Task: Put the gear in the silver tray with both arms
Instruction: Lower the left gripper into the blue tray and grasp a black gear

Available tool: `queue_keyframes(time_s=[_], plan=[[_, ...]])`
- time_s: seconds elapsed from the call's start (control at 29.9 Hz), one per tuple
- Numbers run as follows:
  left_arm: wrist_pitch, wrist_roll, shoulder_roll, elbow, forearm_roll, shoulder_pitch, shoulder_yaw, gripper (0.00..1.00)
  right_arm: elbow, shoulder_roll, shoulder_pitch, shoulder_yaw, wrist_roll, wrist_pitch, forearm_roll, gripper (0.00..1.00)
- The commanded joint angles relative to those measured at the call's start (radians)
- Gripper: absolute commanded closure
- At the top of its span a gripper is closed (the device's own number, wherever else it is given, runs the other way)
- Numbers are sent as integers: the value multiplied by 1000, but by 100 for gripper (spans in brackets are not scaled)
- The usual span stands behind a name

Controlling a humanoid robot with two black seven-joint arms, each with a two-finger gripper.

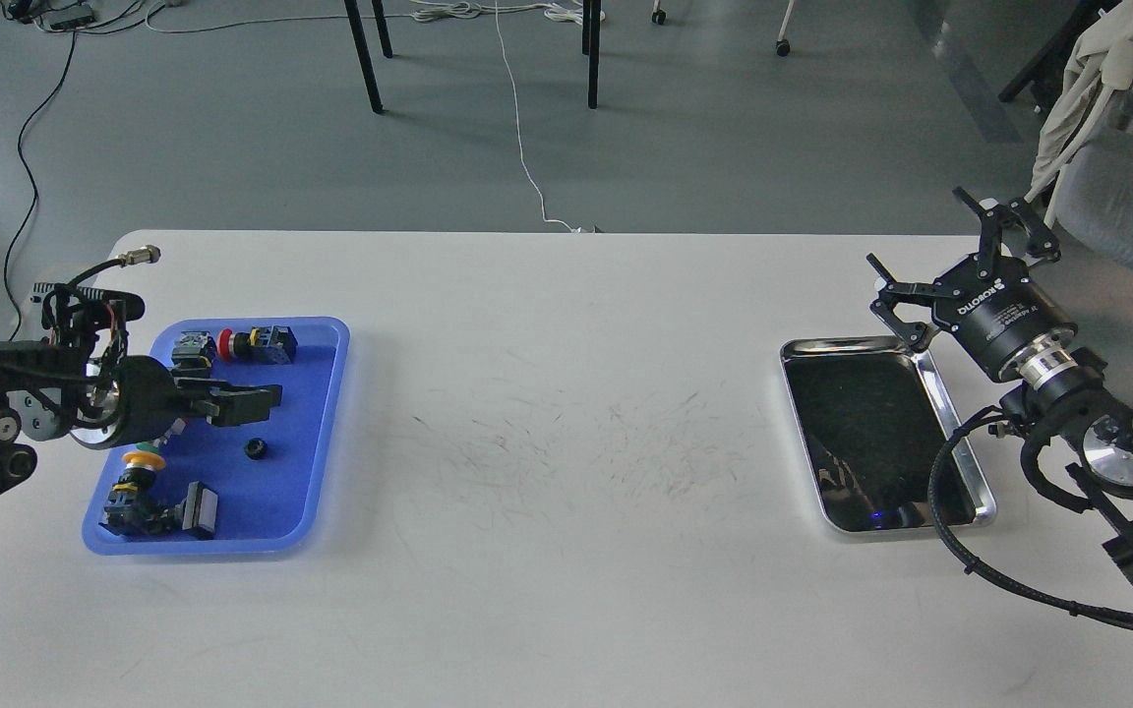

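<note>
A small black gear (255,448) lies in the blue plastic tray (296,482) at the left. A second gear, seen earlier just above it, is hidden under my left gripper (267,397). That gripper reaches in from the left, low over the middle of the blue tray. Its dark fingers overlap, so I cannot tell their opening. The silver tray (847,344) stands at the right with nothing in it. My right gripper (950,261), marked ROBOTIQ, is open and holds nothing. It hovers above the tray's far right corner.
Several push-button switches lie in the blue tray, among them a red one (230,342) and a yellow one (144,457). My right arm's black cable (945,511) loops over the silver tray's near right corner. A chair with cloth (1107,128) stands at the back right.
</note>
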Motion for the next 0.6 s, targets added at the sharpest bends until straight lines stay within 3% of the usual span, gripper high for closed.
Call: queue_keyframes(time_s=[0.0, 0.57], plan=[[23, -12, -43, 46, 79, 7, 11, 3, 1, 0, -1, 0, 0, 0, 0, 1], [66, -15, -138, 208, 99, 15, 28, 18, 1, 0, -1, -2, 0, 0, 0, 1]])
